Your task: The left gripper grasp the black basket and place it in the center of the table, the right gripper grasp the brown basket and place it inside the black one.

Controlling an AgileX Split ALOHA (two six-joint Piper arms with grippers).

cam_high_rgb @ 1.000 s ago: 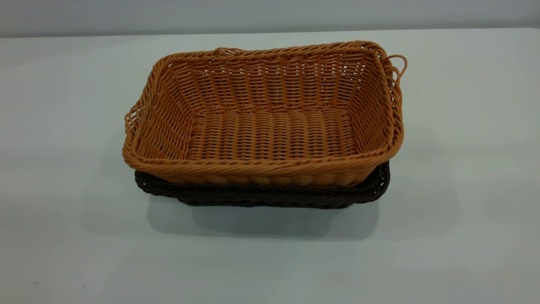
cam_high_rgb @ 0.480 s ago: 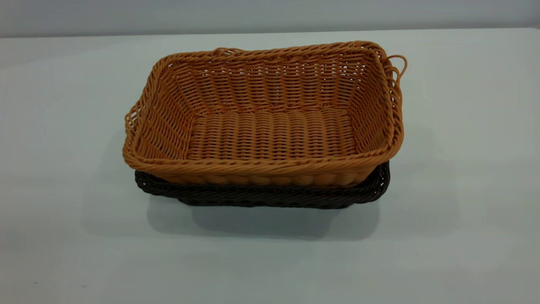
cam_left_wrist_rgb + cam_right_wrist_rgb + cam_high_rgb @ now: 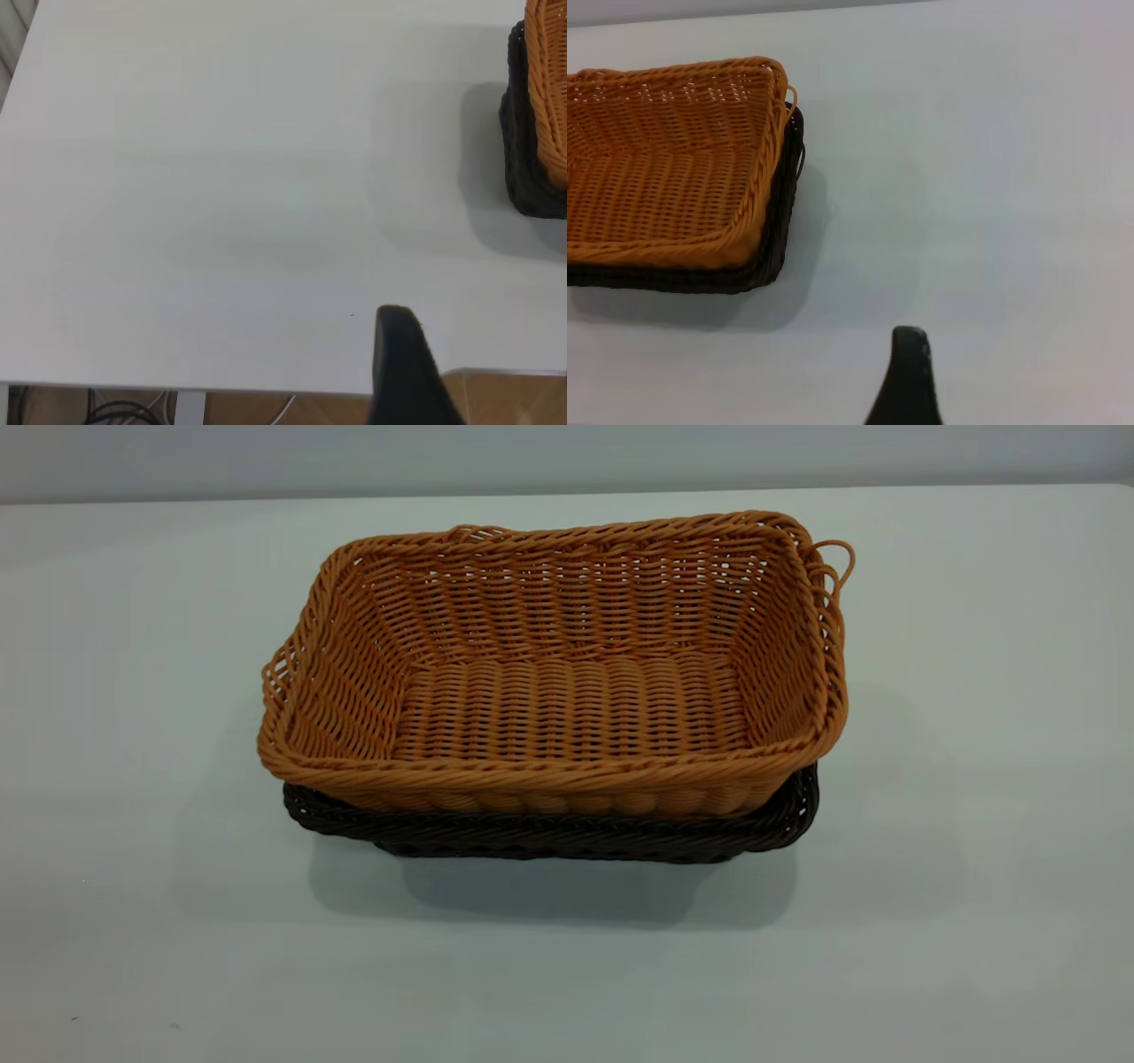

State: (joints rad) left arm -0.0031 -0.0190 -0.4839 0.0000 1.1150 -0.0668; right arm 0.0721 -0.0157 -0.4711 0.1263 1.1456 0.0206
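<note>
Comparing with the exterior views from a second and half a second back: nothing is shifting. Both baskets are sitting in the same spot with the same outline, and no arm is entering the exterior view.

Left side: the left hand (image 3: 403,354) is hanging off to the left of the stack, well apart from it, above the near edge of the surface (image 3: 221,195). Only one dark finger is showing in its wrist view, so I cannot tell whether it is spread wide or narrow. It is holding nothing.

Centre: the black basket (image 3: 549,834) is resting on the surface roughly mid-table. The brown basket (image 3: 567,682) is sitting nested inside it, upright, its rim riding above the dark rim, which is showing as a band along the front and right edges. The brown basket is slightly skewed, overhanging a little on the left.

Right side: the right hand (image 3: 908,376) is hovering to the right of the stack, apart from it, clear of both rims. Again a single dark finger is visible; spread cannot be told. It is carrying nothing.

Judgement: with no motion across the last second and the nesting in place, the task is looking complete; both arms appear to be idling clear.
</note>
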